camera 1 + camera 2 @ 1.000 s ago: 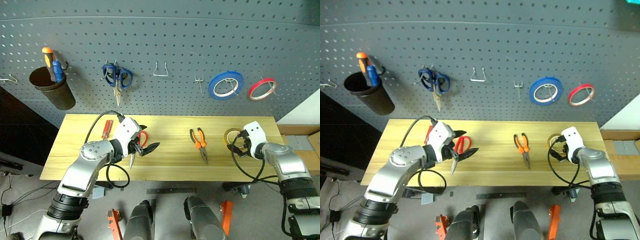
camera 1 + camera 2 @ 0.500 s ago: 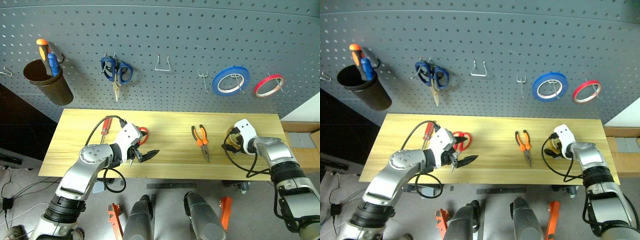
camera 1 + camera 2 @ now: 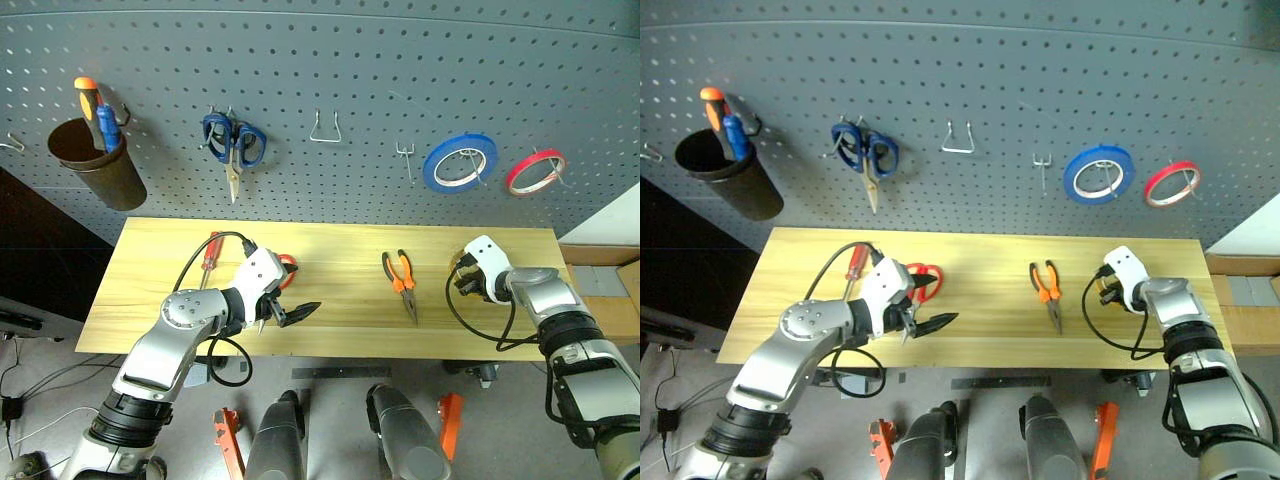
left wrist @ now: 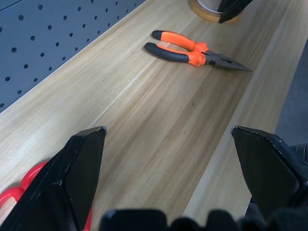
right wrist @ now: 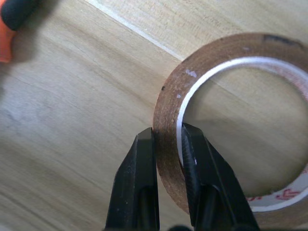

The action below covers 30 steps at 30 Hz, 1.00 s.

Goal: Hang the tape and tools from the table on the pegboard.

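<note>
Already, the right gripper's [image 5: 168, 144] two black fingers are pinching the wall of the thin translucent yellow-tan tape ring [image 5: 231, 120], one inside, one outside, flat at the light yellow plank table's [image 3: 330, 300] right end. Up and slightly left, a bare metal hook [image 3: 403, 155] is waiting on the dark grey pegboard [image 3: 350, 60], while the left gripper [image 3: 285, 300] is hovering wide open at lower left.
</note>
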Available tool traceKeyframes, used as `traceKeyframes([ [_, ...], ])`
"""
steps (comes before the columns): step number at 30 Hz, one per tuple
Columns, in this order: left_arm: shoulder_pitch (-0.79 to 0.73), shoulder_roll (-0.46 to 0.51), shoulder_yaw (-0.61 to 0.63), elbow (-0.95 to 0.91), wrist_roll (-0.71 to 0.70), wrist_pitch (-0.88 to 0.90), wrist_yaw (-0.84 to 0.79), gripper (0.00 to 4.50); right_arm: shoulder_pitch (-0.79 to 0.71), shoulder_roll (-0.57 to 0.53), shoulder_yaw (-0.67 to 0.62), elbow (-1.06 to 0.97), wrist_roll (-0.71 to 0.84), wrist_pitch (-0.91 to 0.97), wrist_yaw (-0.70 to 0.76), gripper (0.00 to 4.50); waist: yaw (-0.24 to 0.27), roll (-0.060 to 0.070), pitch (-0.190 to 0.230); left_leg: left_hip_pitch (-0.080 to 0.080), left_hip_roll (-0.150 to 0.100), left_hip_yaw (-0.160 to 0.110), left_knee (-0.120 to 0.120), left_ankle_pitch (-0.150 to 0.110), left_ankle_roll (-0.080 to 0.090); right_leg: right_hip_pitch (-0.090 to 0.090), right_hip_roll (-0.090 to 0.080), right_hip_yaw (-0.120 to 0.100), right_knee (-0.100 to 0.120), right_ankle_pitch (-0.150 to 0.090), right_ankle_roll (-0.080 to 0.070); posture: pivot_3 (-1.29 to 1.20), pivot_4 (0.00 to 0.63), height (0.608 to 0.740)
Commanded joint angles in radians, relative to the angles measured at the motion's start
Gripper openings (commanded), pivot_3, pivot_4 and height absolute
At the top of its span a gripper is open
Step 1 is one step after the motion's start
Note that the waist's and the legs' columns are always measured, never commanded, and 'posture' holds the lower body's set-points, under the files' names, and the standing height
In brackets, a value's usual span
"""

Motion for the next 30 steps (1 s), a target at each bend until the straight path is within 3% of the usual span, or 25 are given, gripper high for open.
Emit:
traceKeyframes([
  [1,0.013,-0.02,0.034,-0.069,-0.062,-0.032,-0.024,4.5,0.06,-0.002,0.006,-0.033,-0.025,-0.006,-0.026,0.11,0.0,0.0,0.0,0.0,0.0,0.0,0.0,0.0,0.0,0.0,0.0,0.0,0.0,0.0,0.0,-0.11,0.321,0.74],
  [5,0.038,-0.025,0.075,-0.12,-0.158,-0.021,-0.069,4.5,0.16,-0.033,-0.019,-0.266,-0.016,0.022,-0.037,0.11,0.002,0.0,0.0,-0.001,0.001,-0.001,0.0,0.0,0.0,0.0,0.0,0.0,0.0,0.0,0.0,-0.12,0.322,0.74],
  [15,0.043,-0.031,0.115,-0.054,-0.148,-0.12,-0.074,4.5,0.499,-0.117,-0.167,-1.16,0.002,0.292,-0.098,0.11,0.004,0.002,0.001,-0.002,0.001,0.0,-0.001,0.0,0.0,-0.002,0.0,0.0,0.0,0.0,0.0,-0.16,0.318,0.74],
  [19,0.027,-0.053,0.16,0.0,-0.157,-0.207,-0.074,4.5,0.615,-0.068,-0.154,-1.445,-0.038,0.357,-0.185,0.11,0.003,0.001,0.001,-0.002,0.001,-0.001,-0.002,0.0,0.0,-0.003,0.001,-0.001,-0.001,0.0,0.001,-0.17,0.319,0.74],
  [21,0.009,-0.057,0.187,0.021,-0.184,-0.22,-0.084,4.5,0.657,-0.034,-0.076,-1.562,-0.121,0.317,-0.272,0.11,0.002,0.001,0.001,-0.002,0.001,0.0,-0.002,0.0,0.0,-0.003,0.001,0.0,-0.001,0.0,0.001,-0.18,0.32,0.74],
  [24,-0.004,-0.06,0.208,0.037,-0.204,-0.244,-0.1,4.5,0.637,0.019,0.033,-1.638,-0.227,0.243,-0.37,0.11,-0.003,0.001,0.001,-0.002,0.001,0.0,-0.002,0.0,-0.001,-0.003,0.0,0.0,-0.001,-0.001,0.002,-0.18,0.32,0.74],
  [30,-0.012,-0.049,0.19,0.01,-0.224,-0.192,-0.12,4.5,0.449,0.037,0.084,-1.488,-0.253,0.126,-0.351,0.11,-0.005,0.001,0.001,-0.002,0.001,0.0,-0.001,0.001,-0.002,-0.004,0.0,0.0,-0.001,-0.001,0.001,-0.16,0.313,0.74],
])
